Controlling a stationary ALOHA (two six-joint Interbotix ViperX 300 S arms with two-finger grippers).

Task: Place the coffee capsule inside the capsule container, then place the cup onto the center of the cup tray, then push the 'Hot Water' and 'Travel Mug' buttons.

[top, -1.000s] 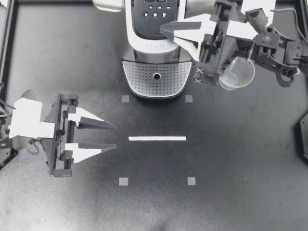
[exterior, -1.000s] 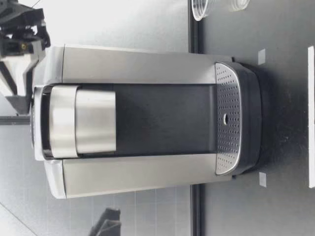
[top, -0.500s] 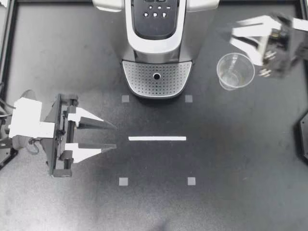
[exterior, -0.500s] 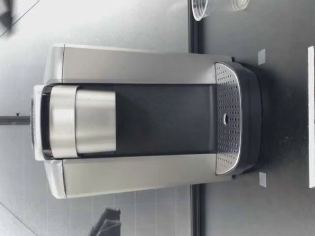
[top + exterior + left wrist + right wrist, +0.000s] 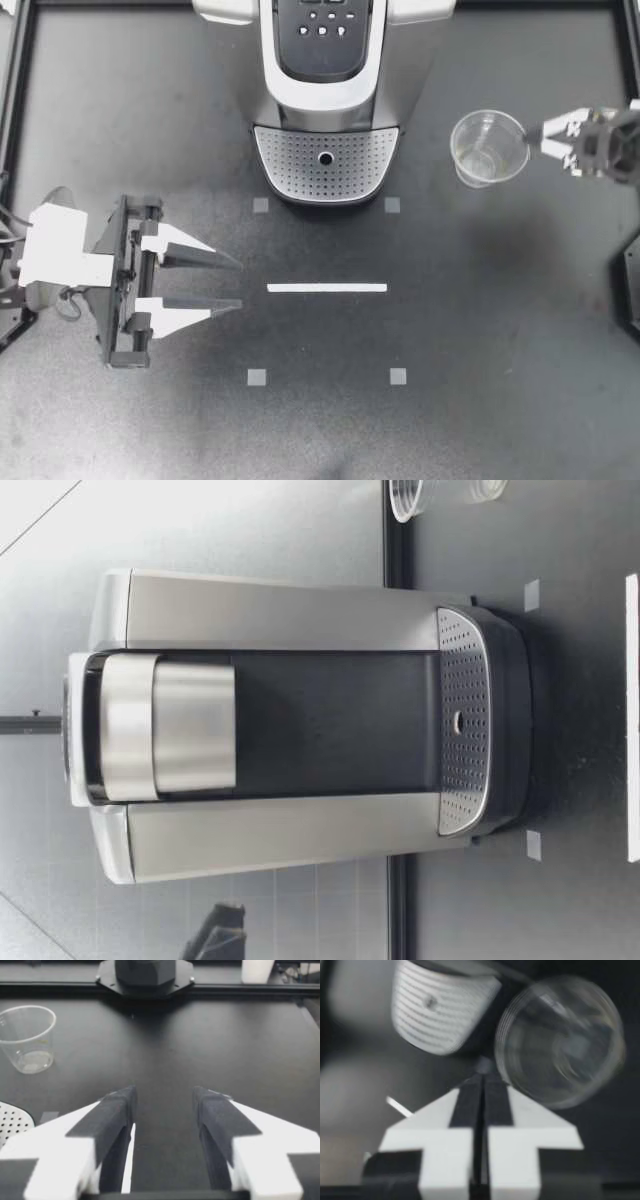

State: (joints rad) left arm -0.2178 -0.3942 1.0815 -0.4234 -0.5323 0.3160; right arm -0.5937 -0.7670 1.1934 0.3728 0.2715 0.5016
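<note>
So the right gripper (image 5: 545, 138) is seen with fingers pressed together, just beside the clear plastic cup (image 5: 489, 148); left gripper (image 5: 240, 284) is seen with fingers spread.

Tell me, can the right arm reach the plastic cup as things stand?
Probably yes: my right gripper is just beside the cup with nothing between them, though it is shut and must open first.

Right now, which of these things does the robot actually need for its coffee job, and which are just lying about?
Needed: cup, coffee machine, cup tray, buttons.
Just lying about: white tape strip, grey square markers.
</note>
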